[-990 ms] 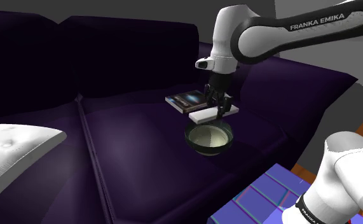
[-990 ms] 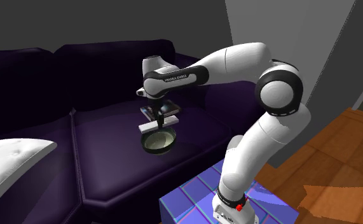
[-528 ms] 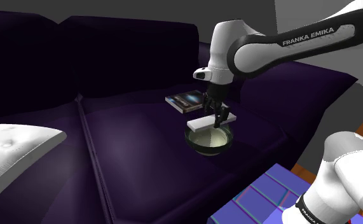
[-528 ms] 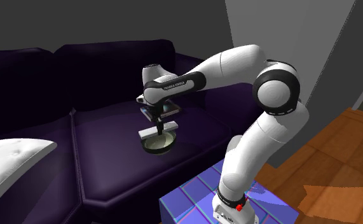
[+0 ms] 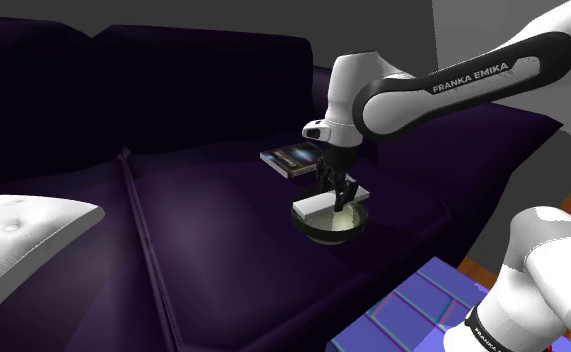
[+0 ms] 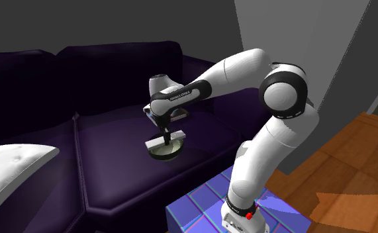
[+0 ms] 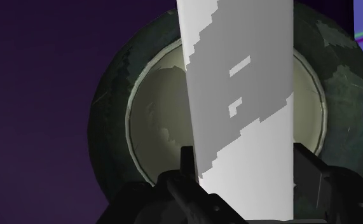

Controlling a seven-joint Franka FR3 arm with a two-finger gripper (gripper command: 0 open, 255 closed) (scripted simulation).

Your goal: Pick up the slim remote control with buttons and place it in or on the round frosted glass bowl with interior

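Sofa: a dark purple sofa (image 5: 173, 200) with broad seat cushions carries everything the task needs; a grey wall rises behind it.
Arm: the white arm (image 5: 453, 85) with dark joints comes in from 3 o'clock in the shoulder view, bends at the wrist and points its hand straight down over the seat. It crosses in front of part of the sofa's back.
Cushion: a white tufted cushion (image 5: 23, 235) lies on the seat at about 9 o'clock from the bowl, well apart from it.
Stand: the blue-and-purple tiled stand (image 5: 413, 310) sits at 5 o'clock from the bowl, beside a wooden floor (image 6: 353, 172).
Slab: a flat dark book-like slab (image 5: 291, 158) lies on the seat at 11 o'clock from the bowl, near it.
Bowl: the round dark-walled bowl (image 5: 323, 232) stands upright on the seat directly under the hand. Its pale interior shows on either side of the remote.
Remote: the slim white-and-grey remote (image 7: 243, 95) hangs level across the bowl's mouth, close over the rim. Whether it touches the rim cannot be told.
Gripper: the black gripper (image 5: 338, 198) has its two fingers closed against the remote's long edges, gripping it.
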